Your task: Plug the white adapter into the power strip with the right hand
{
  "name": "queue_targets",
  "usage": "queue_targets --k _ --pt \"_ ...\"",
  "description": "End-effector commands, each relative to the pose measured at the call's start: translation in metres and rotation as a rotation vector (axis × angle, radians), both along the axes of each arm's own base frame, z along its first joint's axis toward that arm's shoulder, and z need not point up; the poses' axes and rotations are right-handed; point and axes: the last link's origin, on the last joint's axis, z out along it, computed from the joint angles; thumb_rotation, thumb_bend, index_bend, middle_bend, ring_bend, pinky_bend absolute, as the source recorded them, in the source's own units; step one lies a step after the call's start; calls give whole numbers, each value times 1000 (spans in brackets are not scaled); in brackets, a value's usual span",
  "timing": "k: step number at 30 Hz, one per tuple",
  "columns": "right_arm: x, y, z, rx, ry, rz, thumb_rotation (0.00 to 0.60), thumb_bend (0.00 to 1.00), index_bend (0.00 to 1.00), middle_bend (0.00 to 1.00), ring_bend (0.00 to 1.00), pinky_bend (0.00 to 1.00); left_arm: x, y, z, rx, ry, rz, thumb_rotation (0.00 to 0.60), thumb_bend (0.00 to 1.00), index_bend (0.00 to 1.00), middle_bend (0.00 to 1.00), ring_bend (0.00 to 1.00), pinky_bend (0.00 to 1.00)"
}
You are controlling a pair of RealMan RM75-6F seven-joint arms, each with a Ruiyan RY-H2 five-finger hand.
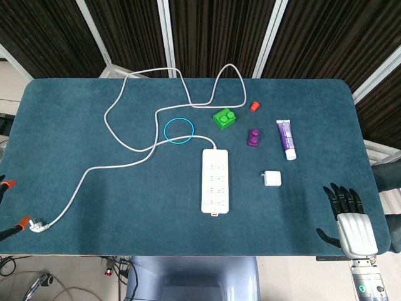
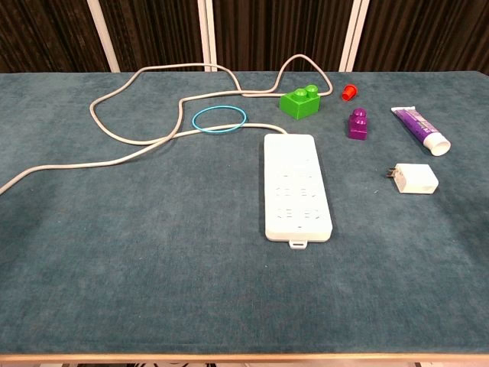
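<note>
While right robot hand (image 1: 349, 213) rests open, white adapter (image 1: 271, 179) sits untouched — beside power strip (image 1: 215, 180).

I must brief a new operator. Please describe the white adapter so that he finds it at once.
Find the long white power strip mid-table. Just right of it lies the adapter, a small white cube with prongs facing the strip. Its neighbours, the purple block and purple tube, are coloured.

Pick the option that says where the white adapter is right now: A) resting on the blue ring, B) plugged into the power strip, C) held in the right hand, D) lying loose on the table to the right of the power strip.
D: the white adapter lies on the table, prongs toward the power strip but apart from it, with the right hand away near the table's edge.
</note>
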Motion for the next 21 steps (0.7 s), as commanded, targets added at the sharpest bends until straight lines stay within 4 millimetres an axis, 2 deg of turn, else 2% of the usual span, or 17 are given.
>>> queue_targets --k 1,10,21 --pt "1 0 2 -11 -8 2 600 240 67 47 10 0 0 0 0 2 0 -2 600 132 217 98 39 51" --pt "1 0 3 -38 -42 -16 600 240 67 47 11 0 0 -1 2 10 -2 3 600 132 217 98 39 52" --pt "1 0 -1 -28 -78 -45 600 240 67 53 96 134 -1 -1 4 14 -9 11 600 133 217 99 39 52"
